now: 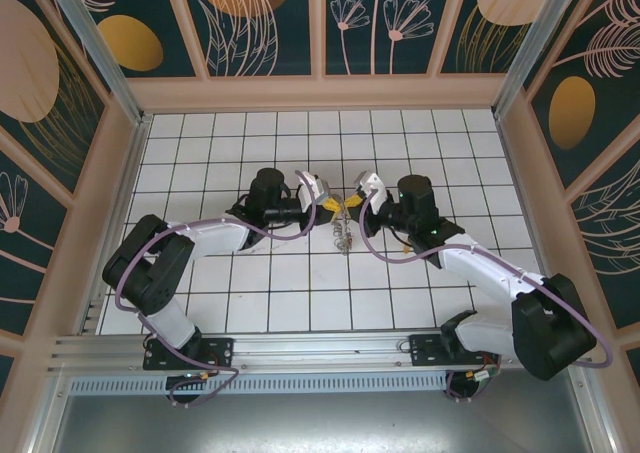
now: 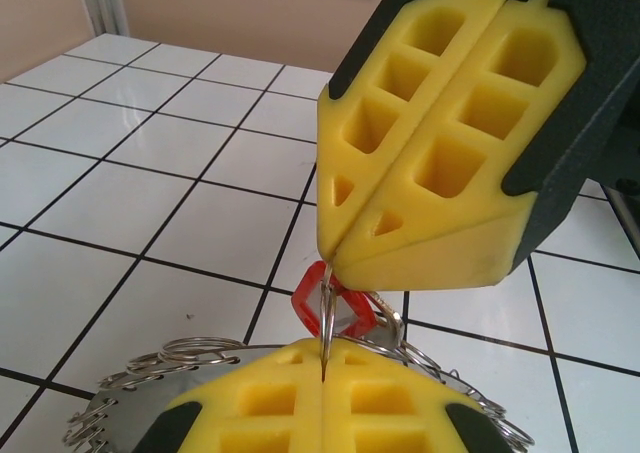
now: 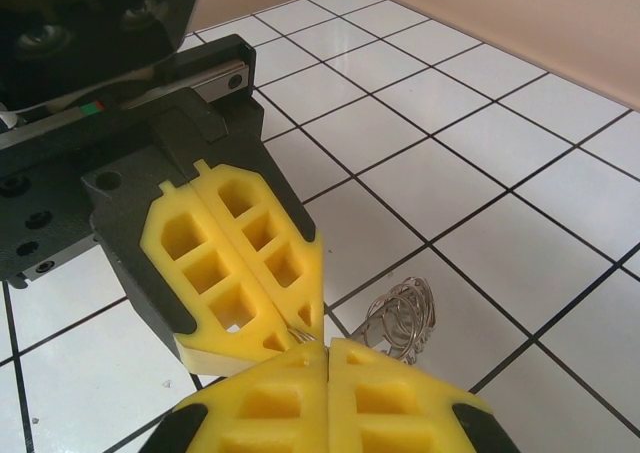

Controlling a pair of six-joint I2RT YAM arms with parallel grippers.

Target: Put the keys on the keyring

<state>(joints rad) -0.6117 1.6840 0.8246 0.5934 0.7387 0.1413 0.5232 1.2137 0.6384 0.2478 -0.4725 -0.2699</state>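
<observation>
The left claw point(image 2: 325, 368) and right claw point(image 2: 340, 263) meet tip to tip above the tiled table point(image 2: 150, 203). A key point(image 2: 335, 308) sits between their tips. The keyring point(image 2: 130, 413) lies close under the left claw, its loops spreading to either side.

**Materials and finishes: grippers, key, keyring, floor**
Left gripper point(image 2: 325, 361) and right gripper point(image 2: 343, 245): matt yellow foam-like pads with moulded pockets, set in matt black plastic shells. Key point(image 2: 335, 308): glossy red plastic head. Keyring point(image 2: 135, 413): dull grey flat plate, rim of shiny metal wire loops. Floor tiles point(image 2: 120, 203): smooth, glossy white.
</observation>
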